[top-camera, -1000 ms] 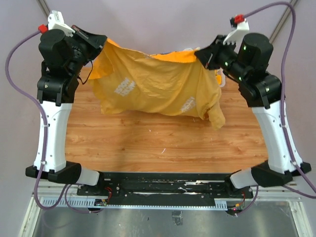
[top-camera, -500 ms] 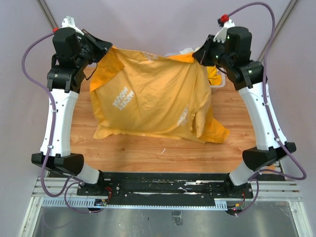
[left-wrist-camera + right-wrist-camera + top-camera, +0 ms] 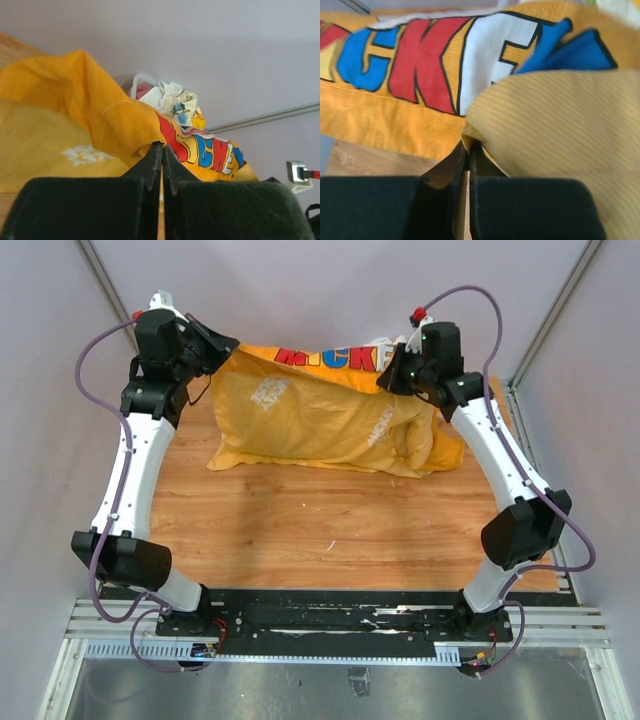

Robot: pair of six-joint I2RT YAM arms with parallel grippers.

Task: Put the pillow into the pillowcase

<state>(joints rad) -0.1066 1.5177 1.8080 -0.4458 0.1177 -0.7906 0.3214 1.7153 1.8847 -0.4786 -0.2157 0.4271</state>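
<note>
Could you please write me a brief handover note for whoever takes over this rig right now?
Left hand: shut on the pillowcase at its far-left corner.
Right hand: shut on the same far edge, at the right end.
Pillowcase: stretched between both hands at the far side of the table, with its near part bunched on the wood and the MICKEY lettering showing along the far edge.
Pillow: not visible in any view, so I cannot tell whether it is inside the case.
Done: case gripped at both ends.
Left: check whether the pillow is fully inside. If not, find it and insert it.
</note>
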